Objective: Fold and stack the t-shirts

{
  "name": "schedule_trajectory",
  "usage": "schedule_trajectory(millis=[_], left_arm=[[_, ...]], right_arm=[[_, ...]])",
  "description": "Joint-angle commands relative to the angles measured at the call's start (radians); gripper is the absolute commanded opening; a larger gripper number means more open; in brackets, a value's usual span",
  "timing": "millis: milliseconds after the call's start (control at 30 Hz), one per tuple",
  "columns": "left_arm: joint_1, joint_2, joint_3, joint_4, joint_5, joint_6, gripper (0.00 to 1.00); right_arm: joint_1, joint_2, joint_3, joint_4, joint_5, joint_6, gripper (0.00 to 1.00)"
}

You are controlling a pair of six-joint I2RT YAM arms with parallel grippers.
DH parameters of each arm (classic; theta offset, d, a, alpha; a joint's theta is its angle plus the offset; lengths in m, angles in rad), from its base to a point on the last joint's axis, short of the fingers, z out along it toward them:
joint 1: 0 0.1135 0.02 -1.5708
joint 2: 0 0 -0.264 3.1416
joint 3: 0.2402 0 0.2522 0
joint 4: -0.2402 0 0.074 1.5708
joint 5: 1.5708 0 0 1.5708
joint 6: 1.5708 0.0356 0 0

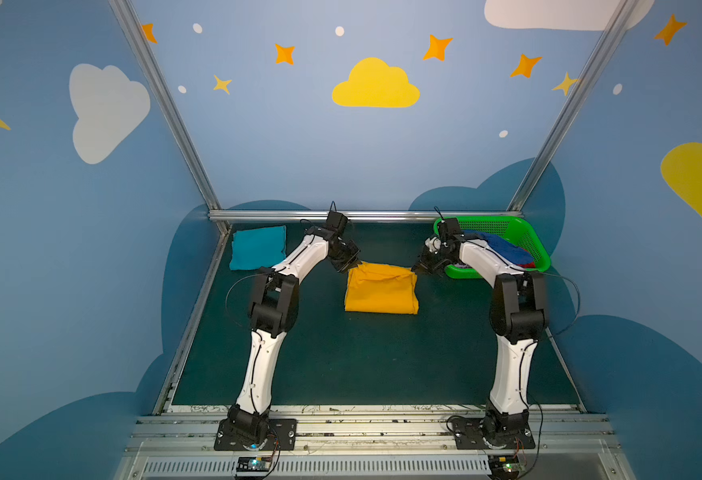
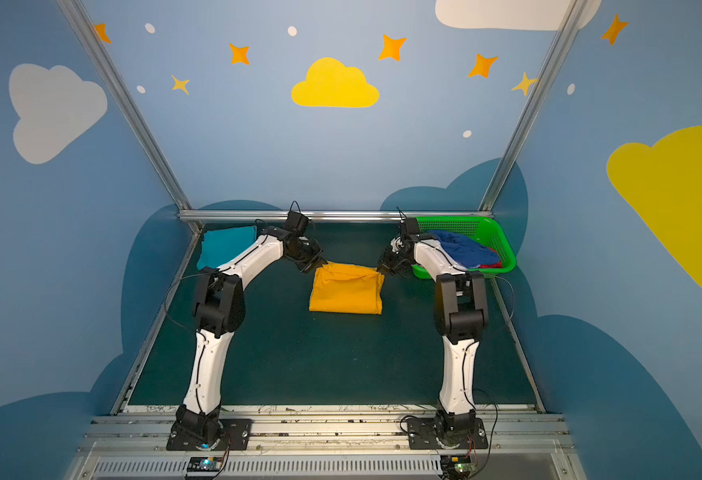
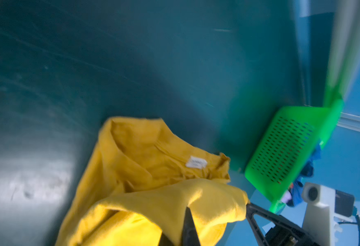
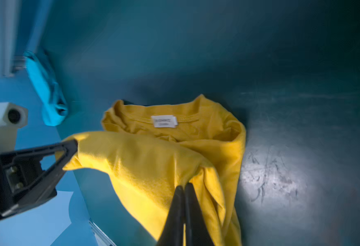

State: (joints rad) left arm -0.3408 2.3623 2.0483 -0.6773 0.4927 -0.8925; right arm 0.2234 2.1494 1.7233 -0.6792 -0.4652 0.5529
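Both arms are partway through folding the yellow tee (image 1: 380,291), which lies in the middle of the mat (image 1: 382,361), already narrowed to a rough rectangle. The left gripper (image 1: 353,268) has its fingers pinched tight on one far corner of it and the right gripper (image 1: 416,269) is clamped just as tight on the other. The wrist views show the cloth drawn up between them in a raised band. Beneath that band the collar lies open on the mat, its white label (image 4: 164,121) showing. I'd say this is the crosswise fold, with the far edge lifted and not yet laid down. The next move, as I judge it, calls for both arms to travel together at the same pace, keeping the edge level so it lands square, and only then let go. If one side runs ahead, the soft cotton will likely skew or bunch. A teal tee (image 1: 258,247), folded, waits in the far left corner, well apart, and looks like the start of the stack. The green basket (image 1: 503,226) sits in the far right corner, just beside the right arm. In it is a crumpled blue tee (image 1: 495,247) on top and a red one (image 1: 526,264) peeking out from under it. What else lies deeper I can't tell.
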Motion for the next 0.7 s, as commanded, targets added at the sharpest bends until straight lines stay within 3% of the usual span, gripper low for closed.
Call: schedule_trajectory(millis=[0, 100, 300, 500, 667], left_arm=[[0.017, 0.051, 0.055, -0.03, 0.035, 0.0, 0.1], [0.031, 0.09, 0.093, -0.026, 0.042, -0.008, 0.3], [0.064, 0.106, 0.15, -0.013, 0.038, -0.01, 0.6], [0.059, -0.007, 0.145, -0.069, -0.045, 0.068, 0.69], [0.043, -0.031, 0.099, -0.096, -0.057, 0.12, 0.79]], right_arm=[[-0.001, 0.041, 0.058, -0.069, -0.03, -0.01, 0.0], [-0.002, 0.091, 0.093, -0.081, -0.032, -0.005, 0.0], [-0.009, 0.075, 0.113, -0.084, 0.026, 0.005, 0.36], [0.002, -0.063, 0.088, -0.093, 0.151, -0.022, 0.4], [0.037, -0.056, 0.094, -0.105, 0.157, -0.07, 0.52]])
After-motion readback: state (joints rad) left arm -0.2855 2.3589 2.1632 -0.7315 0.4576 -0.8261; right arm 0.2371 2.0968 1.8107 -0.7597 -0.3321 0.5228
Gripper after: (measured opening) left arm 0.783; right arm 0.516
